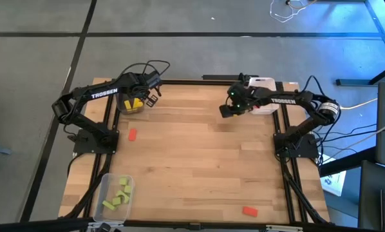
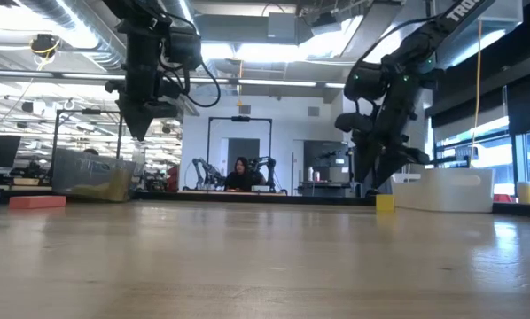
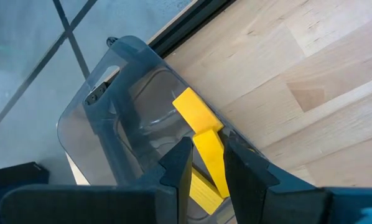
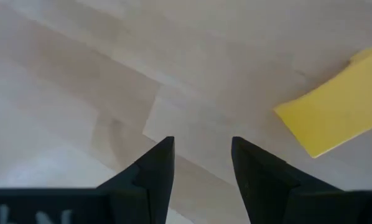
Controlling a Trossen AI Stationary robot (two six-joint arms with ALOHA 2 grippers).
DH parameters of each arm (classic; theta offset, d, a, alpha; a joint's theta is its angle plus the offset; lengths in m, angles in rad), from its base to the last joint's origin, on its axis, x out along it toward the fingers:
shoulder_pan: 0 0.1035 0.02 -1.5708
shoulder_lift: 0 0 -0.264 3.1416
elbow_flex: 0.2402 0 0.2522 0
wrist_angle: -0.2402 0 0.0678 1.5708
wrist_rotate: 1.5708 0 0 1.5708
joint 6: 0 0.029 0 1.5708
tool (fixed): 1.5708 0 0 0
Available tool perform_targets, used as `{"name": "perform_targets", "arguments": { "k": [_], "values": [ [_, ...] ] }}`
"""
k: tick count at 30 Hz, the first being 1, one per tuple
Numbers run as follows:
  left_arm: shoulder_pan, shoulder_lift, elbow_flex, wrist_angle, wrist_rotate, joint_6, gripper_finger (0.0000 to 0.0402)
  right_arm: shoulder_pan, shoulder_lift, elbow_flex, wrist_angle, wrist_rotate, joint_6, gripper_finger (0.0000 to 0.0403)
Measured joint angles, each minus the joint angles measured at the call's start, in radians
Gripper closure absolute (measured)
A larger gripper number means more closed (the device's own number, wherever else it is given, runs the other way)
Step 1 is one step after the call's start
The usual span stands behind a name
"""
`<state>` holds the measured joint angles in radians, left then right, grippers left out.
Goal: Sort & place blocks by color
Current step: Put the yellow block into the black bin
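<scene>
Yellow blocks (image 3: pixel 198 112) lie in a clear tray (image 3: pixel 93 118) at the table's far left (image 1: pixel 129 106). My left gripper (image 3: pixel 208 165) hangs open above that tray (image 2: pixel 88 177) and touches nothing. One yellow block (image 4: pixel 335 115) lies flat on the table (image 2: pixel 385 203) beside the white tray (image 2: pixel 447 189). My right gripper (image 4: pixel 201 155) is open just above the table, with that block off to one side of its fingers. Two red blocks (image 1: pixel 132 134) (image 1: pixel 249 211) lie on the wood. Green blocks (image 1: pixel 117 194) fill a clear tray at the near left.
The white tray (image 1: pixel 265 107) sits at the far right edge, partly under my right arm. The near-left clear tray (image 1: pixel 107 187) is close to the table's near edge. The broad middle of the table (image 1: pixel 199 161) is bare wood. A person sits far behind the table (image 2: pixel 239 173).
</scene>
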<state>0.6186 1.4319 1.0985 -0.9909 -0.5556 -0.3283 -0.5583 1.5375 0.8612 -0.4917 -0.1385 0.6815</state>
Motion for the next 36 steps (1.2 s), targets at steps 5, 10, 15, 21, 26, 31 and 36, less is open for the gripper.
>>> {"name": "perform_targets", "arguments": {
  "k": [5,10,15,21,26,31,36],
  "values": [
    [0.000,0.000,0.000,0.000,0.000,0.000,0.0319,0.016,0.000,0.020,0.009,-0.014,0.046,0.0243],
    [0.000,0.000,0.000,0.002,0.072,0.101,0.0319,0.017,0.000,0.026,0.030,-0.042,0.086,0.0243],
    [-0.001,0.000,0.000,0.012,0.268,0.277,0.0319,0.016,0.000,0.026,0.049,-0.034,0.103,0.0243],
    [-0.001,0.000,0.000,0.028,0.358,0.265,0.0319,0.013,-0.001,0.026,0.048,-0.014,0.189,0.0270],
    [0.000,0.000,0.000,0.052,0.358,0.260,0.0319,0.013,-0.001,0.026,0.086,-0.013,0.139,0.0331],
    [0.000,0.000,0.000,0.076,0.359,0.260,0.0319,0.012,-0.001,0.026,0.135,-0.028,0.064,0.0352],
    [0.000,0.000,0.000,0.086,0.359,0.260,0.0319,0.011,-0.002,0.026,0.202,-0.090,-0.058,0.0353]
  ]
}}
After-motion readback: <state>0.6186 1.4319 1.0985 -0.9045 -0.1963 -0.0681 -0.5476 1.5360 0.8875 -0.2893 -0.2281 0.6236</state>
